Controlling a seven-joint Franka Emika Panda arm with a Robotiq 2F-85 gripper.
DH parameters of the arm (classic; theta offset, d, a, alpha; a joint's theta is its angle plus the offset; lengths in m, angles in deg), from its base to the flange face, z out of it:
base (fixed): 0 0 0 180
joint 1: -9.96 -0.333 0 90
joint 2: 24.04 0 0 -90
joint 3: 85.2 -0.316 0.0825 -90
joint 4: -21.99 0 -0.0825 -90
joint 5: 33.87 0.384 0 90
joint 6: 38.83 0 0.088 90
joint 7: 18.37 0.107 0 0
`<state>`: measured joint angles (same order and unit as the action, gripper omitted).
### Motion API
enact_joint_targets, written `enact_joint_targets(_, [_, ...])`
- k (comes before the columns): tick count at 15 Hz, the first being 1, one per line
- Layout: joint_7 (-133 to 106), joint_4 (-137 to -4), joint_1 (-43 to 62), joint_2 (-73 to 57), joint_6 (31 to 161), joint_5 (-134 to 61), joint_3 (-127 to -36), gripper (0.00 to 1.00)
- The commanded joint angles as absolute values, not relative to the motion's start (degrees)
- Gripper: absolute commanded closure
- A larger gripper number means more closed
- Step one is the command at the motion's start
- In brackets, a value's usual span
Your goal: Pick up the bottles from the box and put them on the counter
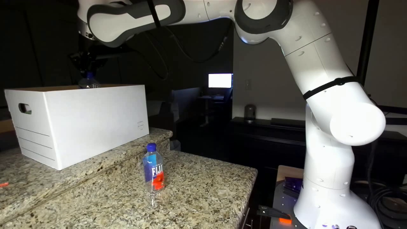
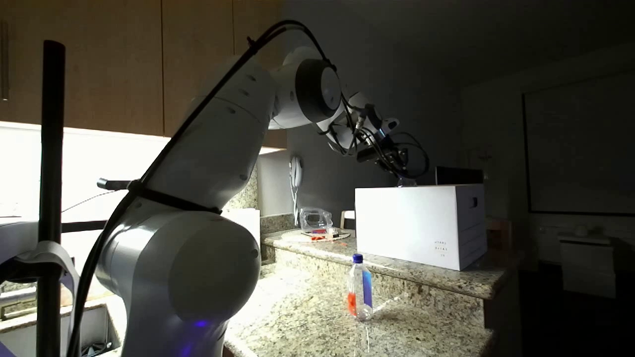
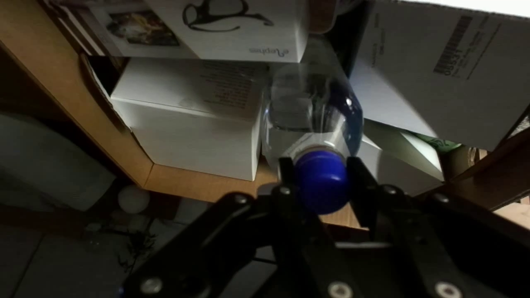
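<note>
The large white box stands on the raised ledge of the granite counter; it also shows in an exterior view. My gripper is shut on the blue cap of a clear bottle. In both exterior views the bottle's top shows above the box rim; its lower part is hidden behind the wall. Another bottle with a blue cap, blue label and red-orange bottom stands upright on the lower counter, also in an exterior view.
In the wrist view, white cartons and a carton with a glasses picture lie inside the box around the held bottle. A clear plastic package sits on the ledge. The counter drops a step from the ledge to the lower level.
</note>
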<state>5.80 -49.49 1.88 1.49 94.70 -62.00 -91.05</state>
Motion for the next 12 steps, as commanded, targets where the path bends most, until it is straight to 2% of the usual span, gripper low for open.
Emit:
enact_joint_targets(1, [1.93, -50.27, 3.26, -0.01, 94.61, -59.96, -92.3, 0.85])
enact_joint_targets(12, [-1.92, -52.64, 2.96, -11.77, 87.89, -62.17, -91.43, 0.84])
